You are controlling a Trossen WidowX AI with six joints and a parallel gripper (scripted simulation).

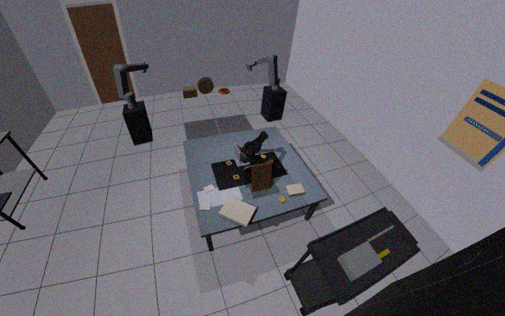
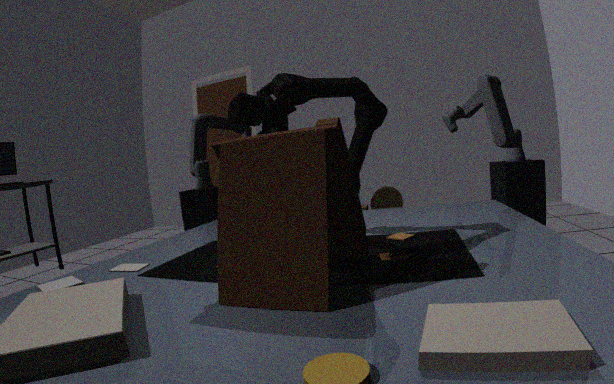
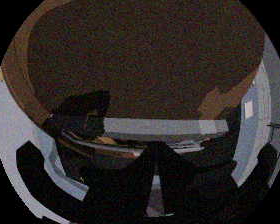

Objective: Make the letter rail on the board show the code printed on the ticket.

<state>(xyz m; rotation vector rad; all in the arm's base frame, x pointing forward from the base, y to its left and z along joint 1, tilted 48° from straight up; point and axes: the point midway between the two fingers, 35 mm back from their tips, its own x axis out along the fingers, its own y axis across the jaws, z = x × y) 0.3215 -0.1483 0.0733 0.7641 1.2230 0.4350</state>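
Wrist view showed the gripper [image 3: 156, 143] clenched on nothing, low-centre, before the brown board [image 3: 151, 65] [image 1: 261, 177] [image 2: 273, 220]; excess forward travel risked tipping the board.

Hand [image 3: 156, 143] shut, low ctr; brown board [image 3: 146, 60] fills upper pt.

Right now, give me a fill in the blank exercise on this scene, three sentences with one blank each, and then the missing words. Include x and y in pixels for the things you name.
1. The round disc [image 1: 282, 199] [image 2: 336, 370] on the table [image 1: 266, 202] [image 2: 246, 357] is coloured ____.
2. The brown board [image 1: 261, 177] [image 2: 272, 225] [image 3: 146, 60] stands ____, not flat, on the table.
3. The gripper [image 3: 156, 143] is ____, with nothing between its fingers.

Missing words, in order: yellow; upright; shut.
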